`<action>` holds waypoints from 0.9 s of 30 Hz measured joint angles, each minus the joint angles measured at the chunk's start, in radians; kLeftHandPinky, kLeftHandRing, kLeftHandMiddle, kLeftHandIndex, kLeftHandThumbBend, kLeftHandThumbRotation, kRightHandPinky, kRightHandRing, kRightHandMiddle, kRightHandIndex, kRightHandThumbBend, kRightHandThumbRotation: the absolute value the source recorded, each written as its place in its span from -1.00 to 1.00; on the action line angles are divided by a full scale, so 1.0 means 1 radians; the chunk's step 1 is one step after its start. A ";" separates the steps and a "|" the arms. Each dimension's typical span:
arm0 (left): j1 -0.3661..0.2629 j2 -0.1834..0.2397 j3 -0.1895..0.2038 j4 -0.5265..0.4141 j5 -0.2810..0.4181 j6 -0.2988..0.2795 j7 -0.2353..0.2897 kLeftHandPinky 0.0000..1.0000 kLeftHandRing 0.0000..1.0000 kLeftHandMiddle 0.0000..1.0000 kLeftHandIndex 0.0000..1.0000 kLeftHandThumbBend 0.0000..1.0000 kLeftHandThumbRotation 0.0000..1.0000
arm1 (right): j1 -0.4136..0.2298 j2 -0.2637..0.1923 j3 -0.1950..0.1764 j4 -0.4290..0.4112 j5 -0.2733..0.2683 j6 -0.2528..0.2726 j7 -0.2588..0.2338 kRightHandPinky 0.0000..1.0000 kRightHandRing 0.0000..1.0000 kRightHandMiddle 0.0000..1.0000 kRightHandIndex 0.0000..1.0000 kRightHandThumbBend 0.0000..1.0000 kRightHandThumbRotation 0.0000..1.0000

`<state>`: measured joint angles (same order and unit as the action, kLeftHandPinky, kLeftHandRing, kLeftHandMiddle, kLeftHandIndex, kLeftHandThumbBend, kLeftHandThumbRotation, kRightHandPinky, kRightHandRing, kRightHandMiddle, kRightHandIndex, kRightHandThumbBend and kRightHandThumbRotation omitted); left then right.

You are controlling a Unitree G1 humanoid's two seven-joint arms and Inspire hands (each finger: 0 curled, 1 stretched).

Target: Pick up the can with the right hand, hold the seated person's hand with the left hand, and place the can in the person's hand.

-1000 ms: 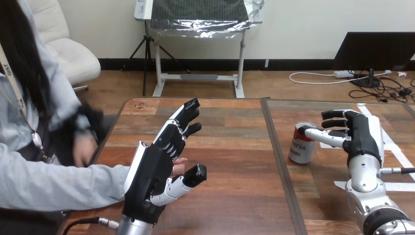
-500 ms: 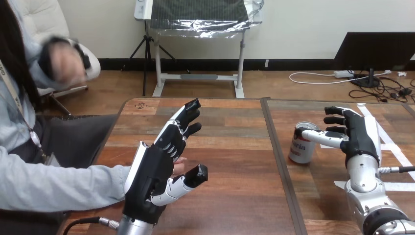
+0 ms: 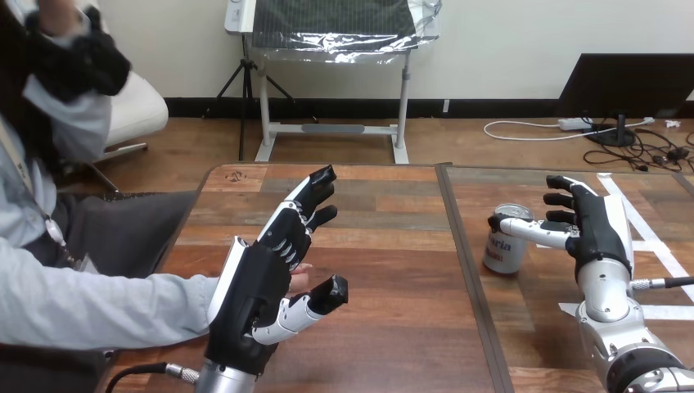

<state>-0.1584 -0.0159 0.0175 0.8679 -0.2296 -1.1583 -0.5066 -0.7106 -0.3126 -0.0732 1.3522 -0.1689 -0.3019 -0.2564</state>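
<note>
A silver can with a red-and-white label (image 3: pixel 503 250) stands upright on the right table top, near the seam. My right hand (image 3: pixel 601 233) is beside it on the right, open with fingers spread, and its thumb reaches left across the can's rim. My left hand (image 3: pixel 258 278) is raised on edge over the left table top, fingers straight and thumb stretched out to the right. The person's hand (image 3: pixel 300 278) comes in from the left on a light sleeve and lies behind my left palm. Its fingertips show between my thumb and fingers, with nothing curled round them.
A dark seam (image 3: pixel 462 254) splits the two wooden table tops. White tape strips (image 3: pixel 659 250) lie on the right top behind my right hand. The person's other hand (image 3: pixel 78 61) is lifted high at the upper left, away from the table.
The person's other hand has risen from the lap to the upper left. My right thumb has slid slightly left over the can's top. My left hand has stayed put.
</note>
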 measured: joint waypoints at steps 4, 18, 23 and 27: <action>0.000 0.000 0.000 0.000 -0.001 0.000 -0.001 0.77 0.88 0.88 0.77 1.00 0.22 | 0.000 0.000 0.001 0.000 -0.001 0.002 0.010 0.52 0.65 0.69 0.75 0.96 -0.61; 0.000 0.000 0.000 0.000 -0.001 0.000 -0.005 0.75 0.87 0.88 0.77 1.00 0.25 | 0.000 -0.001 0.021 0.000 -0.030 0.020 0.038 0.61 0.74 0.77 0.80 1.00 -0.40; 0.000 0.000 0.001 0.000 0.001 0.000 -0.002 0.74 0.87 0.88 0.77 1.00 0.26 | 0.000 -0.001 0.028 0.000 -0.040 0.038 0.047 0.68 0.77 0.78 0.82 1.00 -0.38; 0.000 0.000 0.001 0.000 0.000 0.000 -0.003 0.75 0.87 0.88 0.77 1.00 0.26 | 0.000 -0.001 0.030 0.000 -0.043 0.044 0.053 0.70 0.77 0.78 0.82 1.00 -0.39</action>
<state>-0.1585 -0.0157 0.0182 0.8679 -0.2291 -1.1583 -0.5096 -0.7107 -0.3137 -0.0433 1.3523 -0.2123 -0.2581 -0.2031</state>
